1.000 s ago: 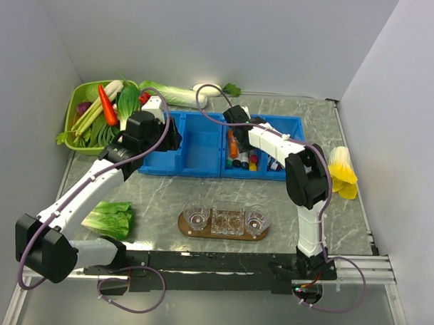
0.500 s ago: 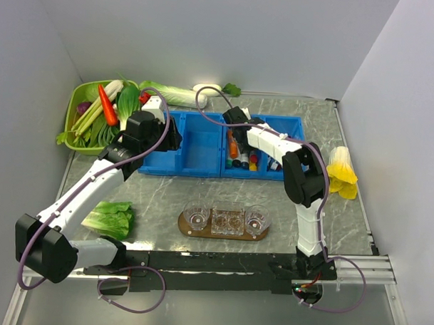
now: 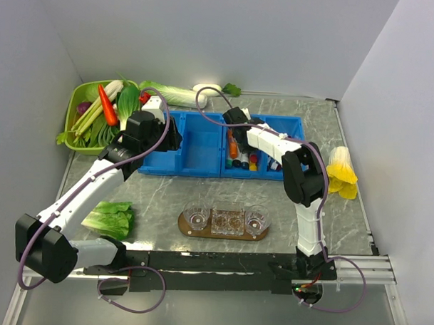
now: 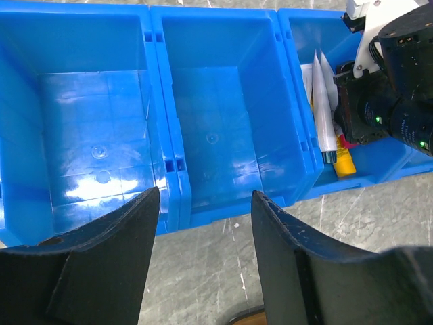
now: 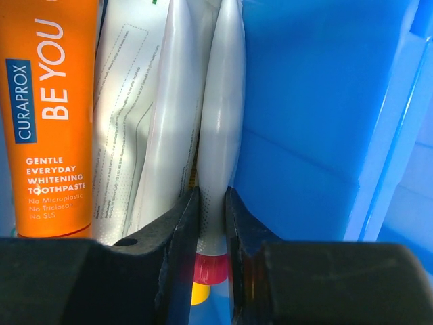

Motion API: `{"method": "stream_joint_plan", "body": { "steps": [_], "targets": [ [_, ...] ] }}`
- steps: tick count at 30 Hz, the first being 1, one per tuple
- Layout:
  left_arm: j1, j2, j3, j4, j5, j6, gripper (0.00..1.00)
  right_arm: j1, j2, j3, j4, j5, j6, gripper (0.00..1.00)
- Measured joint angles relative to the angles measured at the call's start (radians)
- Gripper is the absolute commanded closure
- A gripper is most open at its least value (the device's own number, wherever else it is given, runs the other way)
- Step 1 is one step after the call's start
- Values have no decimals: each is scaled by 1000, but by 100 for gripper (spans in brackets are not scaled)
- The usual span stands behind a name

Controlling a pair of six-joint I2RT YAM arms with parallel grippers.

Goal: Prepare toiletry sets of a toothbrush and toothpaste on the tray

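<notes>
Right hand [image 5: 211,202] has clamped onto a silvery toothpaste tube [image 5: 221,115] — left hand [image 4: 205,217] stays wide above the blue bins [image 4: 223,135].

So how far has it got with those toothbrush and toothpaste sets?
Barely started, it seems. Done: nothing that I can see; the tray carries only clear containers, with no part of a set on it. In hand: the right gripper is pinching a silvery toothpaste tube in the blue bin. The left gripper hovers open and empty. Left: carry that tube to the tray, then complete the sets.
</notes>
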Motion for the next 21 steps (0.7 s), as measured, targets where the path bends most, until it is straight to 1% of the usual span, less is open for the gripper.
{"method": "stream_joint_plan", "body": {
  "steps": [3,4,6,16,21],
  "targets": [
    [0,0,0,0,1,0,39,-1,-3,0,0,-3,0,91],
    [0,0,0,0,3,0,39,-2,-6,0,0,-7,0,96],
    [0,0,0,0,7,0,39,-2,-19,-5,-1,-19,1,99],
    [0,-10,0,1,23,0,39,-2,-195,-29,13,-75,9,100],
    [0,-25,-2,6,51,1,39,-2,-294,-90,37,-106,24,100]
  ]
}}
